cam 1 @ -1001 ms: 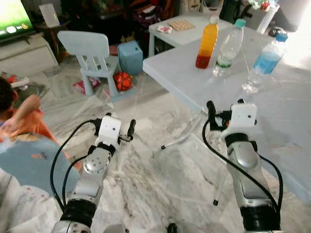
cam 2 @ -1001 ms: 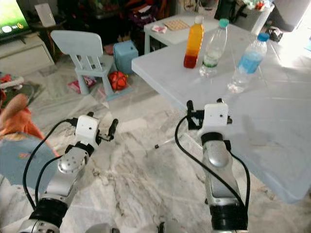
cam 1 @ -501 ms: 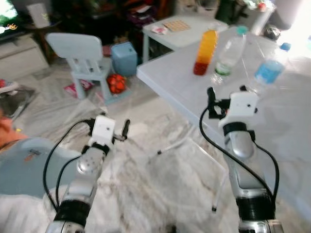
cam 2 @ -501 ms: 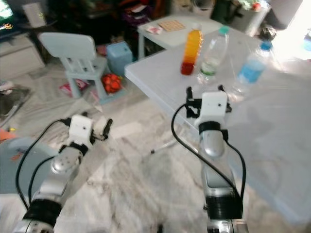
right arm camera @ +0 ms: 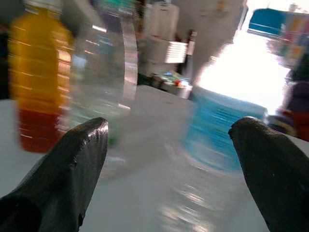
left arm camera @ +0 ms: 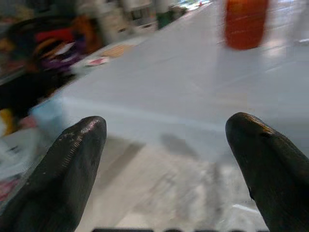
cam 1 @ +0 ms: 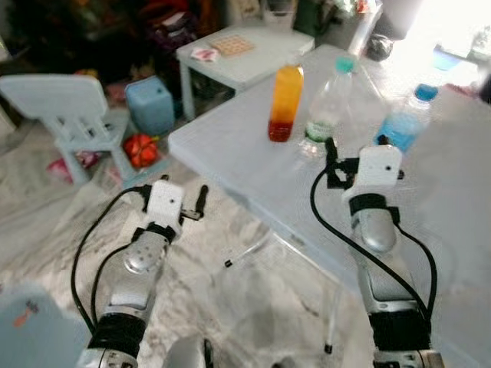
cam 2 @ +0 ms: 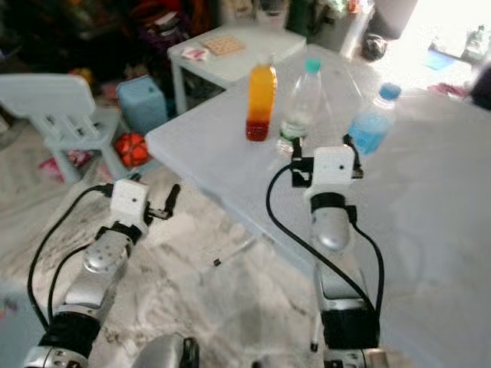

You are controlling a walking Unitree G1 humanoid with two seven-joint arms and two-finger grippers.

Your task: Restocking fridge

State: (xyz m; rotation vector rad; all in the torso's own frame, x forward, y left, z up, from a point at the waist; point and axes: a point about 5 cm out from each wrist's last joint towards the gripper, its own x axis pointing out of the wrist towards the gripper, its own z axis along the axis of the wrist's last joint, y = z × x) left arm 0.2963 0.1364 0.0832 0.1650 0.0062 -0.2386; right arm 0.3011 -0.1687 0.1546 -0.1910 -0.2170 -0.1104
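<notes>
Three bottles stand on the white table (cam 1: 230, 146): an orange juice bottle (cam 1: 285, 102), a clear bottle with a green cap (cam 1: 325, 107) and a blue-labelled bottle (cam 1: 403, 123). My right gripper (cam 1: 354, 147) is raised over the table just in front of the clear and blue bottles, open and holding nothing. In the right wrist view the clear bottle (right arm camera: 108, 72) and the blue bottle (right arm camera: 222, 125) stand between its fingers (right arm camera: 63, 164). My left gripper (cam 1: 174, 192) is open and empty, low beside the table's near corner, above the floor. Its wrist view looks along the table top (left arm camera: 159, 96).
A pale blue child's chair (cam 1: 57, 100), a blue box (cam 1: 148, 103) and a red ball (cam 1: 140, 146) sit on the marble floor to the left. A small white table (cam 1: 245, 54) with a board (cam 1: 232, 46) stands behind. Thin folding legs (cam 1: 253, 249) run under the big table.
The camera has swung and come closer, so the table and bottles sit nearer and more central. My right gripper is now closer to the bottles. The person at the left has mostly left the view.
</notes>
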